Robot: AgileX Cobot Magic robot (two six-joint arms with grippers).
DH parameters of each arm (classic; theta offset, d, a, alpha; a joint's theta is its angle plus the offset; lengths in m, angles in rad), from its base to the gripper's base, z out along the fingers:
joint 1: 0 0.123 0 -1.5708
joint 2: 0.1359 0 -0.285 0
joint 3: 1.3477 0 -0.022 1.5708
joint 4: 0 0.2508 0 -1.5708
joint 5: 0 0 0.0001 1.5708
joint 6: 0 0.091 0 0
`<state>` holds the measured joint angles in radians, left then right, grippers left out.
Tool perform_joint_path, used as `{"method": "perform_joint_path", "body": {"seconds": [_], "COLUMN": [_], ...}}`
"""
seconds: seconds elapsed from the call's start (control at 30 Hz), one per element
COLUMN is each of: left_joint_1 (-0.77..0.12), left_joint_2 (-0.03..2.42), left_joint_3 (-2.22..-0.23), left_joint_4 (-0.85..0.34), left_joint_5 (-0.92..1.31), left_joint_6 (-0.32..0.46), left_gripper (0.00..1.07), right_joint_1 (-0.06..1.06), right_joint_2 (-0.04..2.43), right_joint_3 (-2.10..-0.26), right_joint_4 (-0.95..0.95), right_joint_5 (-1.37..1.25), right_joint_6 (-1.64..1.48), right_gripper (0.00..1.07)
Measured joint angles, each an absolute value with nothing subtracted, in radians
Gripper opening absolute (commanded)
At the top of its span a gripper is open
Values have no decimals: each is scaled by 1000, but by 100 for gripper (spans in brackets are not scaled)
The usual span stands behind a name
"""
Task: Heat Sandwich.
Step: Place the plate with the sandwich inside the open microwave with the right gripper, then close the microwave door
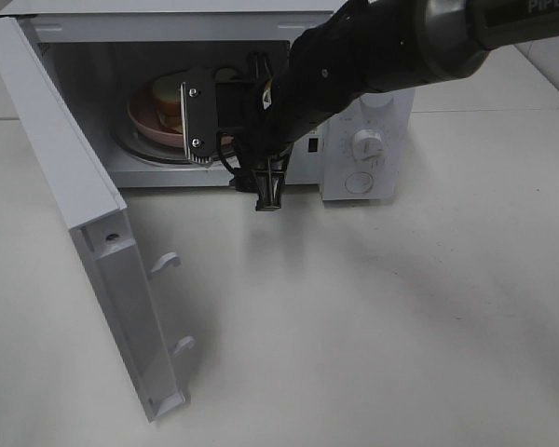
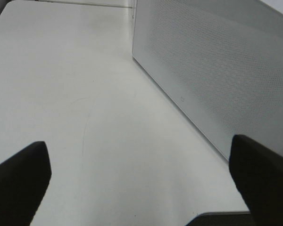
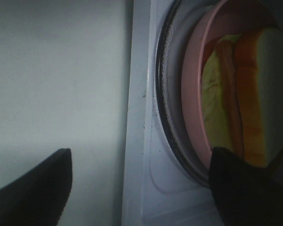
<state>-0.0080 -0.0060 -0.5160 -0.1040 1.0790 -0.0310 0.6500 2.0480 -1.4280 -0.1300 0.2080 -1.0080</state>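
Sandwich is noted on the pink plate inside the microwave, right claw released and empty at the cavity mouth, left claw likewise released over the tabletop; the plate could be dragged off the turntable if clipped on retreat, or the open door struck.

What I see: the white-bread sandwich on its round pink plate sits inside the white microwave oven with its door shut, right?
The white door is open, not shut: see the exterior high view. The white-bread sandwich on its round pink plate does sit inside the white microwave.
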Motion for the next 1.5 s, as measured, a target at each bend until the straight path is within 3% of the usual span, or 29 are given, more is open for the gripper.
{"method": "perform_joint_path", "body": {"seconds": [1.07, 1.37, 1.5], "left_joint_1": [-8, -8, -8], "left_joint_2": [-6, -6, -6], "left_joint_3": [-516, -516, -516], "left_joint_4": [-104, -104, -104], "left_joint_5": [1079, 1079, 1079], "left_joint_6": [-31, -31, -31], "left_gripper": [98, 98, 98], "right_joint_1": [650, 650, 650], "right_joint_2": [1655, 1519, 1418], "right_joint_3": [-982, -850, -797], "right_joint_4": [-126, -126, -125], "right_joint_5": [153, 154, 191], "right_joint_6": [-932, -802, -606], "right_gripper": [76, 76, 76]}}
